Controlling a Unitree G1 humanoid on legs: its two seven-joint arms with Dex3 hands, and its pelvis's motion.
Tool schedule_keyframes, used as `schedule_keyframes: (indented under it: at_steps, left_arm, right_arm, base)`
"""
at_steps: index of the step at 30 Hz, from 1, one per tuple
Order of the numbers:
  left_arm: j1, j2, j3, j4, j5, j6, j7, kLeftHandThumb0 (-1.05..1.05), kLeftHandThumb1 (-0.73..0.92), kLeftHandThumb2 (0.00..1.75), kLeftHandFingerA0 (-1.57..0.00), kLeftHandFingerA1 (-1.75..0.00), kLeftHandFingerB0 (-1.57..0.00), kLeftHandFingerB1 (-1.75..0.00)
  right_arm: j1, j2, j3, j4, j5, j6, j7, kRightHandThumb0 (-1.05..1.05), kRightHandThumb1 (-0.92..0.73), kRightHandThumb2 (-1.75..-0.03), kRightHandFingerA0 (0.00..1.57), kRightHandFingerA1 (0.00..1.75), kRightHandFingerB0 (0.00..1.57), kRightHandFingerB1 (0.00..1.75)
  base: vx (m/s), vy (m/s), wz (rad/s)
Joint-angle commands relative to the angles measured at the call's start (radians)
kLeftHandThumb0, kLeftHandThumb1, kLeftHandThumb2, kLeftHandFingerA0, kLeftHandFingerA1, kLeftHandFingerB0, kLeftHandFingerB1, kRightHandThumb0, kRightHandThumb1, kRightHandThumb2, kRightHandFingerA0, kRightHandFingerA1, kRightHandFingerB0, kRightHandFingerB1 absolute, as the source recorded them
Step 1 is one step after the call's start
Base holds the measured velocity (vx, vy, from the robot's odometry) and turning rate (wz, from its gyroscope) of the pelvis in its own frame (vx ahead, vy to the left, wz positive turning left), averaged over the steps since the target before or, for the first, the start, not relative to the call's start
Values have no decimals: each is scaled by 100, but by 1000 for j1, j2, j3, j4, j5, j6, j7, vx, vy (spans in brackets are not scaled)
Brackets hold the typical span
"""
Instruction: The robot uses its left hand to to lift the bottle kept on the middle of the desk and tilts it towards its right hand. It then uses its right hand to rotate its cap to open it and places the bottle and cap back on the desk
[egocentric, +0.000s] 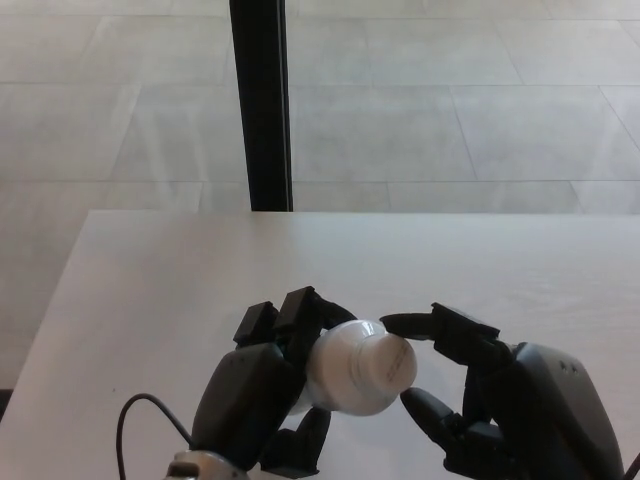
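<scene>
Gripping the white bottle (345, 370) low in the frame's centre, the left hand (262, 390) is clamped on its body, tilting the cap (385, 364) rightward. The right hand (490, 400), fingers apart around the cap, should close squarely before twisting.

The white plastic bottle (345, 375) is held off the worktop (150, 290), lying tilted with its neck toward three o'clock. Dark fingers (300, 318) wrap its body at nine o'clock. Its round white cap (388, 362) is on the neck, facing three o'clock and partly toward the camera.
</scene>
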Motion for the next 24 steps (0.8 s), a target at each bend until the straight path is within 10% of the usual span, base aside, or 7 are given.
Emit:
schedule_keyframes:
  at_steps: [1,3,9,18,20,21,24]
  left_arm:
    - [-1,4,-2,-9,3,14,-4,18,48,156,-121,-175,-113,-155]
    - [-2,-5,1,-9,-7,20,-5,21,49,163,-120,-175,-111,-154]
    - [-11,6,1,3,13,4,15,18,47,157,-109,-175,-101,-154]
    - [-30,24,2,28,8,-49,30,10,42,154,-122,-175,-112,-154]
    - [-34,20,4,36,-2,-51,28,23,50,142,-132,-155,-120,-140]
    - [-32,16,5,31,-3,-38,22,7,48,145,-121,-175,-109,-152]
    - [-23,11,6,11,-1,-12,10,15,44,155,-121,-175,-113,-155]
  right_arm:
    - [6,-14,16,-10,0,-2,18,-32,-64,-59,88,159,62,51]
    - [1,-15,26,-18,-13,17,36,-38,-41,-88,115,131,49,62]
    - [-10,-29,29,-15,-23,11,40,-49,-52,-60,81,165,51,45]
    - [-28,-36,28,-22,-32,29,71,-57,-50,-58,76,170,51,44]
    - [-29,-33,24,-16,-30,22,56,-49,-40,-86,115,136,48,60]
    - [-29,-30,22,-15,-28,21,52,-50,-56,-63,86,165,56,46]
    - [-28,-22,12,-11,-25,22,39,-42,-63,-59,95,154,60,48]
  base:
    - [0,0,0]
    - [0,0,0]
    - [0,0,0]
    - [0,0,0]
    - [0,0,0]
    - [0,0,0]
    - [0,0,0]
